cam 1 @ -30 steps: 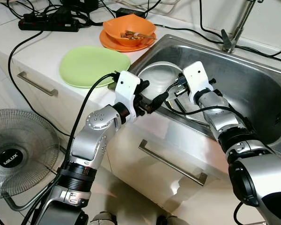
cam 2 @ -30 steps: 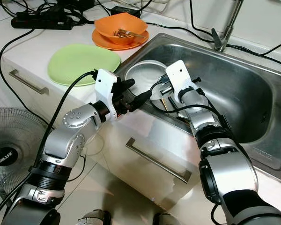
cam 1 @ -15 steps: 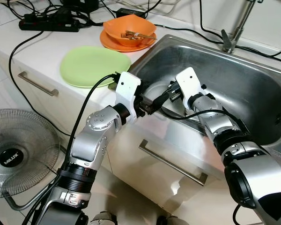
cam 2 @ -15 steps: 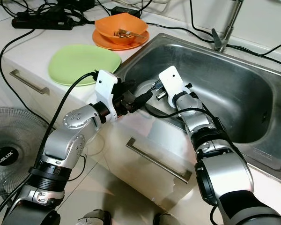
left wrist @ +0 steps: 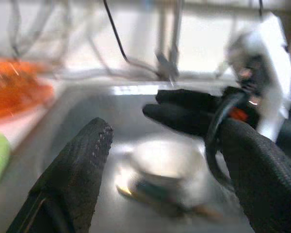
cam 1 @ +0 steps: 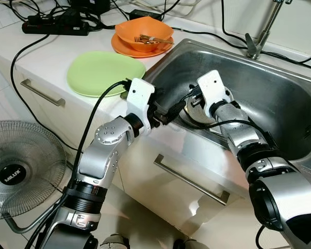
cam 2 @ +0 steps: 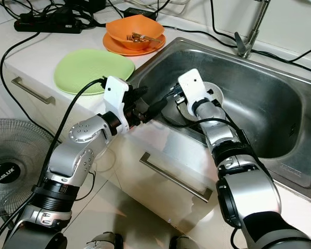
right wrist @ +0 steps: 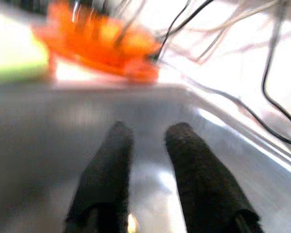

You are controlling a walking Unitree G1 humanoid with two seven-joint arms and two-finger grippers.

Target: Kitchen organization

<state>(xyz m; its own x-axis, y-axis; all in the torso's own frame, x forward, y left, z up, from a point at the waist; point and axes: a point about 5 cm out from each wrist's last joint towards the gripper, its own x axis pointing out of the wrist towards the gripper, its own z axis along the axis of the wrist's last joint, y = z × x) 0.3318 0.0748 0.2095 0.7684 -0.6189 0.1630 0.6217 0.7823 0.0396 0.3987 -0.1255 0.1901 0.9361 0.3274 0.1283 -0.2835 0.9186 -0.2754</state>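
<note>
- Movement is seen in the right gripper (right wrist: 148, 170) over the last second: it has been shifted slightly over the sink and is now held near the height of the rim. Its two black fingers (right wrist: 106, 170) are held close together with a narrow gap, and nothing is pinched between them.
- The left gripper (left wrist: 160, 160) is kept almost where it was, at the sink's near-left rim, with its fingers (left wrist: 77, 170) spread wide and nothing held.
- A round steel dish (cam 1: 199, 111) with utensils beside it is seen on the sink floor, just beside the right gripper; whether it is touched cannot be told. Earlier this dish was visible further left; it has moved right and is now partly hidden behind the right gripper.
- On the counter, the green plate (cam 1: 104, 71) and the orange bowl (cam 1: 143, 32), set on an orange plate, are unchanged.
- No grasp appears to have been made, so the tidying is judged to be at an early stage.
</note>
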